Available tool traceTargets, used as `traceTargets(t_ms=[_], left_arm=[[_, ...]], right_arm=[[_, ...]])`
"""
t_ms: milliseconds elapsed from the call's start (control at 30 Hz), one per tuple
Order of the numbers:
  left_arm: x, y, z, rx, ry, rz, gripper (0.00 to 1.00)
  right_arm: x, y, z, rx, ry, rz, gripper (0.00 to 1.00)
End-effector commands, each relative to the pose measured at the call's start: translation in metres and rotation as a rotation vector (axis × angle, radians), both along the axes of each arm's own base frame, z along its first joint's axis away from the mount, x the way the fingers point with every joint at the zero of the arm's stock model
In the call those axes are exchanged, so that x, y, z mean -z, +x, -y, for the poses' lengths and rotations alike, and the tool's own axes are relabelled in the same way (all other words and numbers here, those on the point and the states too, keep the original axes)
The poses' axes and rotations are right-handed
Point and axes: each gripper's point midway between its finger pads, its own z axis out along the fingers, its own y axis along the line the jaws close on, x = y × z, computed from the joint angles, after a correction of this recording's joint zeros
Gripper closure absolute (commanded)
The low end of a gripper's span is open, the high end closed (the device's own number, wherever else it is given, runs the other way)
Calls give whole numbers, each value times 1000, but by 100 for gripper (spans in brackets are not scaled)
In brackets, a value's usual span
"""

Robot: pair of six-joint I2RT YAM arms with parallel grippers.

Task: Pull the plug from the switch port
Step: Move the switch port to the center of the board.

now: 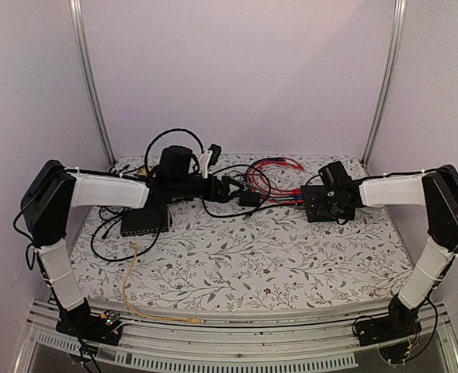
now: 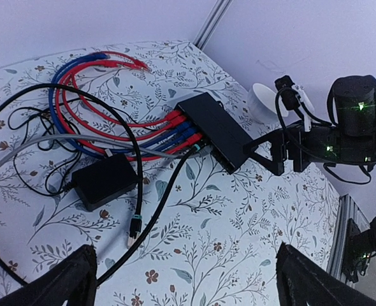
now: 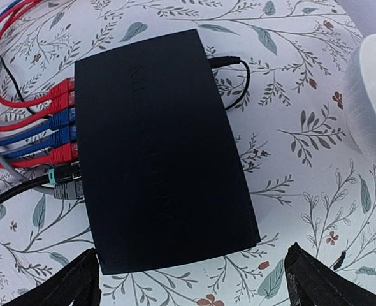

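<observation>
At the left of the top view a dark grey box [image 1: 145,223] sits on the floral desk [image 1: 291,264]. A yellow cable [image 1: 130,272] trails from it towards the lower edge.

Right of it, near mid frame, the left claw [image 2: 187,255] hangs above the desk, released. In the left wrist view its fingers [image 2: 67,284] stand wide apart at the lower corners with nothing between them. At the lower middle of that view a loose plug [image 2: 134,228] on the end of a black cable [image 2: 140,166] lies flat on the desk. It is just right of a black power brick [image 2: 104,180] and well apart from the switch [image 2: 216,131].

Red and blue cables [image 2: 79,83] loop across the upper left of that frame and run into the flat black switch. In the right wrist view the switch port row [image 3: 73,137] lies along the box's left thin edge, at the left middle of the frame. From the top it holds two red plugs, two blue, one red, a black cable with a teal boot, and a grey one. A thin black lead [image 3: 232,70] enters the opposite edge.

At the right, the right claw [image 3: 192,252] hangs directly over the switch, released. Its fingers [image 3: 79,284] stand wide on either side of the box's near end; whether they touch it I cannot tell. A white rounded object [image 3: 373,95] stands beside the switch at the right edge.
</observation>
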Motion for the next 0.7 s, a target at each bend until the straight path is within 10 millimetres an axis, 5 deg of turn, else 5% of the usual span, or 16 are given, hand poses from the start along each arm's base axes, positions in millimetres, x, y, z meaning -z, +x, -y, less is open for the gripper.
traceTargets(t_ms=[0,200,667], left_arm=[[-4,-6,12,41,-11,-9,2],[0,-8,15,46,-8,-17,2],[6,-8,18,49,-3,-32,2]], right_arm=[[0,13,-15,-130,-19,2,1],[8,16,-24,-242,-43,-22,1],[20,20,-12,-281,-76,-56,1]])
